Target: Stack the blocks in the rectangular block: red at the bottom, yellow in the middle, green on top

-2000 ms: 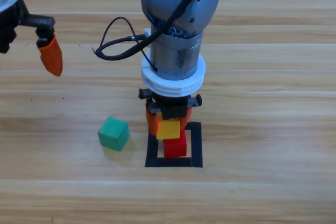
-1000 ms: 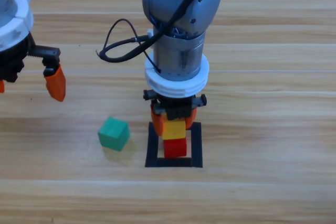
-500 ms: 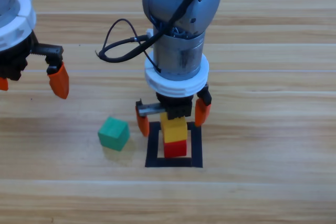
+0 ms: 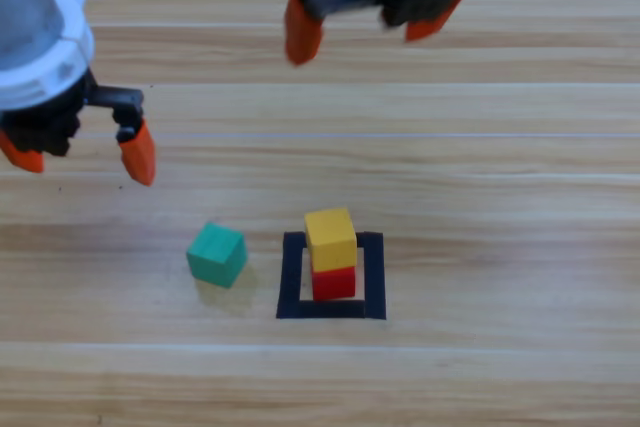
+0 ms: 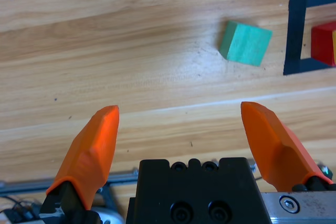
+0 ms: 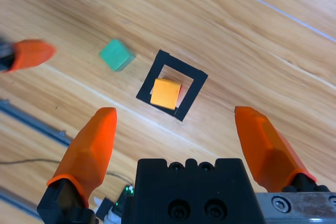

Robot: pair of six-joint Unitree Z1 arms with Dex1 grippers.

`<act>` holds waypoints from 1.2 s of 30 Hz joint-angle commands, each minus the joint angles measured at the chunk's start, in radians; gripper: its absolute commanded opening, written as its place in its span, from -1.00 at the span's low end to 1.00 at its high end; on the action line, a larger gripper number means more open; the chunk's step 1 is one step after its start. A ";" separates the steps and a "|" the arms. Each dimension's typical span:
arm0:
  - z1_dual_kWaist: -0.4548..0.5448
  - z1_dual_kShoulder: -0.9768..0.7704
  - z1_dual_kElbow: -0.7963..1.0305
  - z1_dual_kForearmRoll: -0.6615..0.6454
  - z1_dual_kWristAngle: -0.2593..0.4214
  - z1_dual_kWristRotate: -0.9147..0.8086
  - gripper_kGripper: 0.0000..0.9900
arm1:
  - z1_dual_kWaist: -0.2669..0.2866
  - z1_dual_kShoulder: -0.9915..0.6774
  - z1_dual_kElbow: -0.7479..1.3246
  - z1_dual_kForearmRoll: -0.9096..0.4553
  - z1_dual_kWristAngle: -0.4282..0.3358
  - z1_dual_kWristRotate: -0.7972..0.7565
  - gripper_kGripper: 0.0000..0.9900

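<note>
Sitting inside the black tape square (image 4: 374,277) at lower centre of the high view, the yellow cube (image 4: 330,238) rests squarely on the red cube (image 4: 334,283), so two layers look done and you only need the green cube (image 4: 217,254). It lies on the bare wood just left of the tape outline, apart from it and turned slightly askew to the plank lines.

Your left gripper (image 4: 82,152) hangs at the upper left of the frame with its jaws spread wide and nothing between them; in its wrist view the green cube (image 5: 245,42) shows ahead and to the upper right. I'd judge this the arm to use: line the jaws up with two flat opposite faces of the cube before closing, since the turned cube could otherwise twist in the grip.

All three cubes are matte, sharp-edged and equal in size, so the top face leaves little margin; lower gently.

Your right gripper (image 4: 362,17) is at the top edge, jaws wide and empty, well clear of the stack.
</note>
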 commanded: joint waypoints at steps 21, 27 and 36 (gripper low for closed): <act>-0.113 0.279 0.061 -0.238 -0.031 0.027 0.95 | -0.454 -0.855 1.458 -0.846 0.468 -0.663 0.99; -0.113 0.302 0.052 -0.243 -0.034 0.033 0.95 | -0.471 -0.844 1.467 -0.864 0.489 -0.669 0.99; -0.116 0.335 0.051 -0.263 -0.034 0.033 0.88 | -0.471 -0.820 1.469 -0.870 0.494 -0.676 0.99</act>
